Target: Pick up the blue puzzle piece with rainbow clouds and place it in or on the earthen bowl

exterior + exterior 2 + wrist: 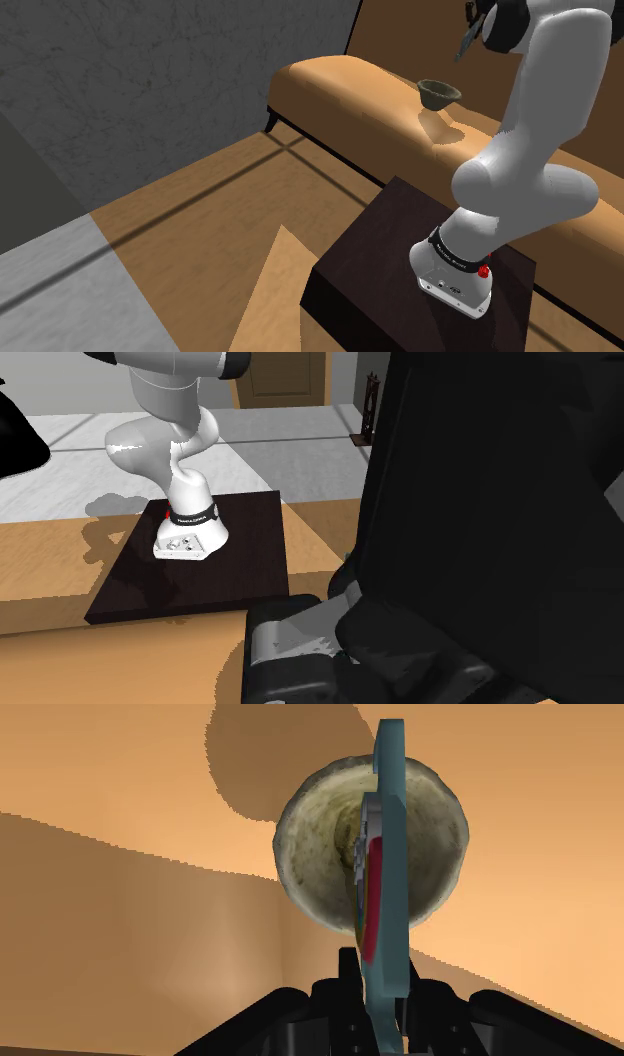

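Note:
A thin blue puzzle piece [388, 824] with red and green colour on one face stands edge-on between my black fingers [346, 976], and my gripper [385, 996] is shut on it. Straight beyond it lies the earthen bowl [315, 854], its pale hollow open toward the gripper. In the shoulder view the small dark bowl [440, 93] sits on the tan sofa seat [340, 95]. My gripper [472, 32] hangs well above it and slightly toward that view's right, with a sliver of the piece [465, 42] showing below the hand.
The dark stand [380, 260] carries the arm's base next to the sofa's front edge. A grey wall [150, 80] rises at the shoulder view's left over a wooden floor [230, 200]. A large black shape [500, 522] covers the second exterior view's right.

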Motion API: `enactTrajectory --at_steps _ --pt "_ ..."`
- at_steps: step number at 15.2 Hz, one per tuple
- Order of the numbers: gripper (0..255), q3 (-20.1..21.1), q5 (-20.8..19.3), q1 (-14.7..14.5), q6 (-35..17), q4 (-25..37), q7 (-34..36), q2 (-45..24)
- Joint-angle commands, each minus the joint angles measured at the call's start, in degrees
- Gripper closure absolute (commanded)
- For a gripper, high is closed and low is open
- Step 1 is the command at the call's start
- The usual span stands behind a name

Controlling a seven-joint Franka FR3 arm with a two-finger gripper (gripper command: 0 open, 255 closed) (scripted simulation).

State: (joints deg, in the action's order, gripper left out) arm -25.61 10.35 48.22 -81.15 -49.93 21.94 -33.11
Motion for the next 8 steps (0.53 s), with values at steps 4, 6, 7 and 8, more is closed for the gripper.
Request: enactTrajectory --at_steps 4,6,7,8 --pt "255 -0.25 -0.52 -0.94 -4.64 -6.22 -0.63 1.5" --pt "255 -0.34 -0.84 -1.63 -6.8 -9.31 -0.62 2.4" --pt "255 -0.37 -0.98 -1.92 -7.82 -10.73 -0.61 2.78" --pt "255 -0.39 -1.1 -2.19 -8.82 -12.07 -0.6 3.12"
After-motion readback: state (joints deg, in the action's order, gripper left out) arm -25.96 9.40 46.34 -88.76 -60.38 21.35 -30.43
